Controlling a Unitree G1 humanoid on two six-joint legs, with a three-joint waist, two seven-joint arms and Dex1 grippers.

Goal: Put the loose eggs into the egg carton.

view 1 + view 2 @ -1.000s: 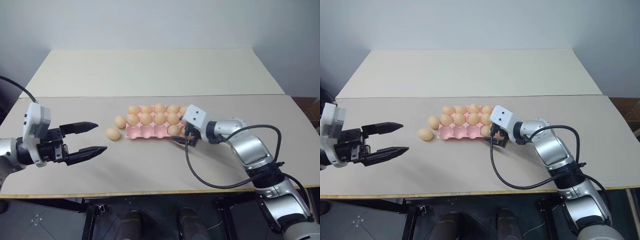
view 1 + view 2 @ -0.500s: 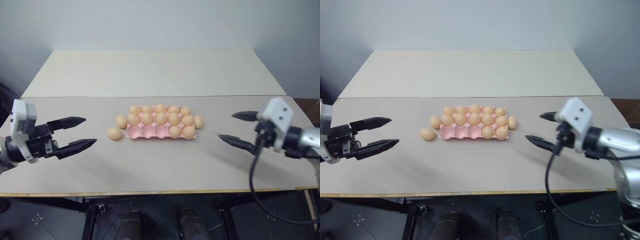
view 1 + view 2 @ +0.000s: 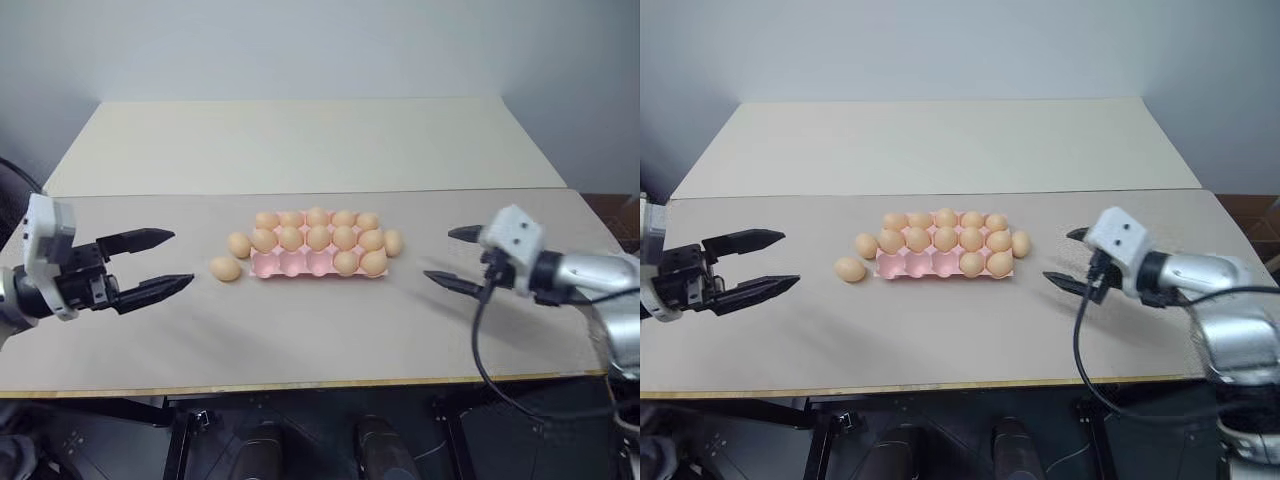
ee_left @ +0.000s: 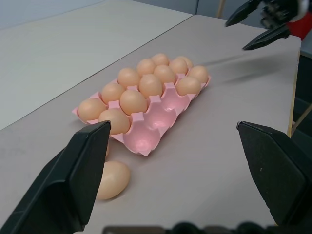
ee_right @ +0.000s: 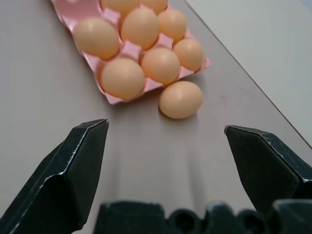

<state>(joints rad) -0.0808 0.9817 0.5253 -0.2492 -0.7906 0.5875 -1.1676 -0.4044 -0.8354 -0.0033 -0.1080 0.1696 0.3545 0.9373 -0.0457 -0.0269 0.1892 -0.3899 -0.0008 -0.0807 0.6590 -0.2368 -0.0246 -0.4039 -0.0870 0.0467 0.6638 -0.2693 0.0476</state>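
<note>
Head views show me both jaws wide and empty, the egg carton (image 3: 318, 262) mid-worktop, loose eggs (image 3: 225, 268) beside its ends. A careless nudge could roll one toward the worktop's edge.

We see two pale tables (image 3: 300, 330) set end to end before a plain grey-white wall (image 3: 300, 45), with dark floor (image 3: 100, 440) beneath the near edge.
</note>
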